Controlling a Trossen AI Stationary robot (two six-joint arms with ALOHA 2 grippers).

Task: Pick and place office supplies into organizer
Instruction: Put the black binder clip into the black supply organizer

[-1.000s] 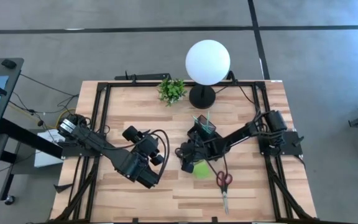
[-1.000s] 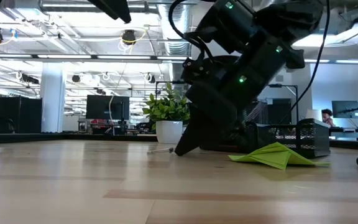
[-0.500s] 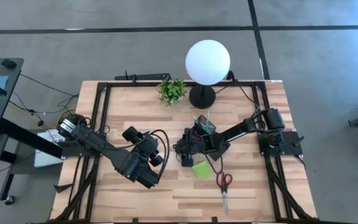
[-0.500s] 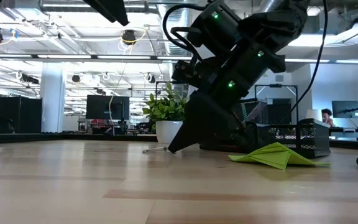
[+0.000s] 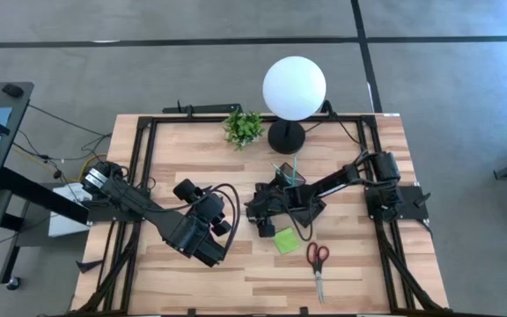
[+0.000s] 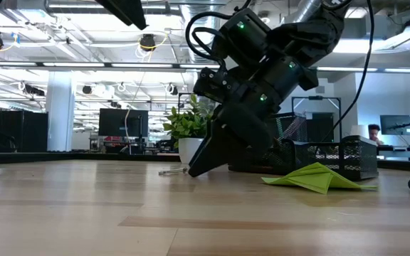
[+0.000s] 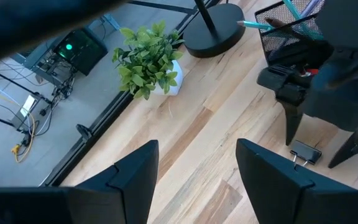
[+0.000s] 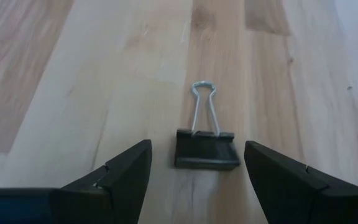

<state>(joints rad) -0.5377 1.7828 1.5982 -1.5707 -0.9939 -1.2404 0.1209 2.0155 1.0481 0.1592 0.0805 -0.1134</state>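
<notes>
Straddling the binder clip [image 8: 206,148] with my right gripper [image 8: 194,171], fingers apart. Light, stiff, likely skittish on wood; I judge the black body the hold, not the wire loop.

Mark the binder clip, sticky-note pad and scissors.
binder clip [image 8: 206,148], right wrist view, on its black body.
sticky-note pad [image 5: 284,240], high view, centre of the green top sheet.
scissors [image 5: 317,255], high view, on the red handles.
</notes>
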